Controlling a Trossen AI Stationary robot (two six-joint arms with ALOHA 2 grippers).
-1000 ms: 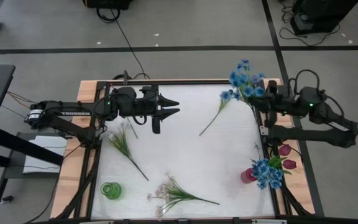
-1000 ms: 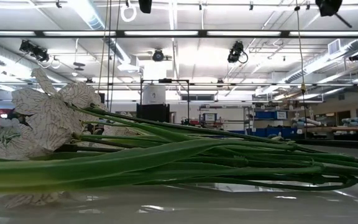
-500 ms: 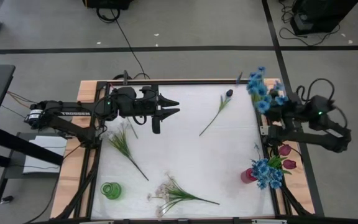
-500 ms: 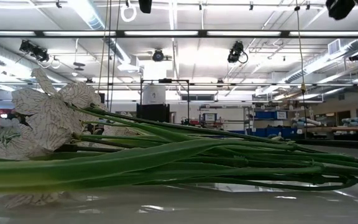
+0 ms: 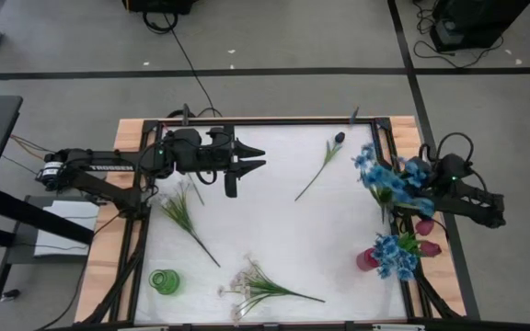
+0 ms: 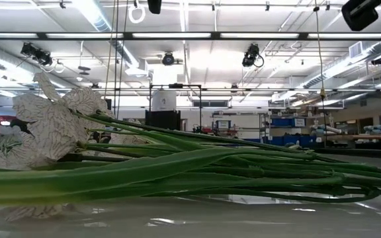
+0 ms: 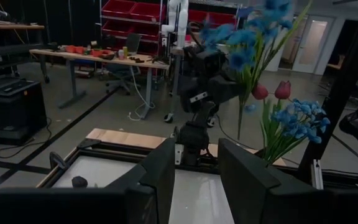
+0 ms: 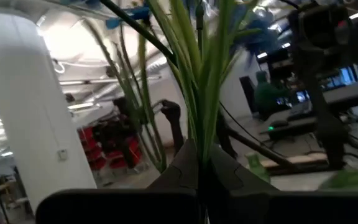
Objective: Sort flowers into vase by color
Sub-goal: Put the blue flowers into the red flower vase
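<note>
**Blue spray clamped in my right jaws beside the red vase**

My right gripper is closed tight on the green stems of a blue flower spray, the blossoms fanning out past my fingertips toward the white mat. Just beyond my jaws stands the red vase, holding blue blossoms and dark red tulips.

My left gripper hangs with its jaws partly apart, holding nothing. Ahead of them, well apart, lies a dark-budded flower; a green vase, a leafy spray and a white spray lie off to one side of them.
</note>
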